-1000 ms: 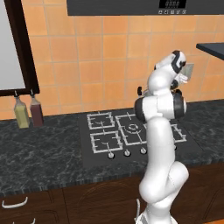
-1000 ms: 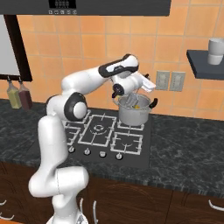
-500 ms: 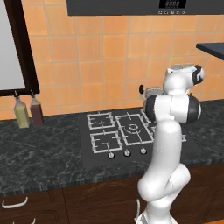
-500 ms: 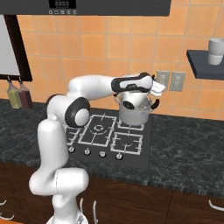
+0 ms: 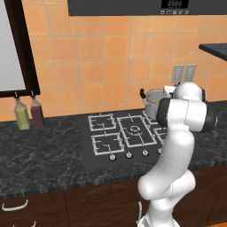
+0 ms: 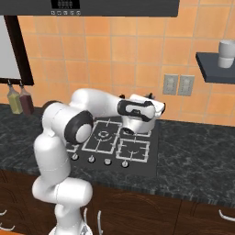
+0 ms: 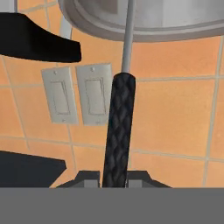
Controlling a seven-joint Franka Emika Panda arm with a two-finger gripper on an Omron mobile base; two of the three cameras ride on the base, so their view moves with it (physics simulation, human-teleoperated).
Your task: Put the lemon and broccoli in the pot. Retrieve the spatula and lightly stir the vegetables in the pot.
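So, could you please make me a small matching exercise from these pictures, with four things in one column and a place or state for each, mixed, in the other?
Things:
1. spatula
2. pot
3. two bottles
4. wall switches

Places or states:
A. on the tiled wall, right of the stove
B. on the back right part of the stove
C. handle clamped in the shut hand
D. on the counter, left of the stove, under the dark frame

Pairs: 1-C, 2-B, 3-D, 4-A

Two bottles stood at the left of the counter, below a dark-framed window. A cup sat on the shelf at upper right, and two wall switches showed on the orange tiles.
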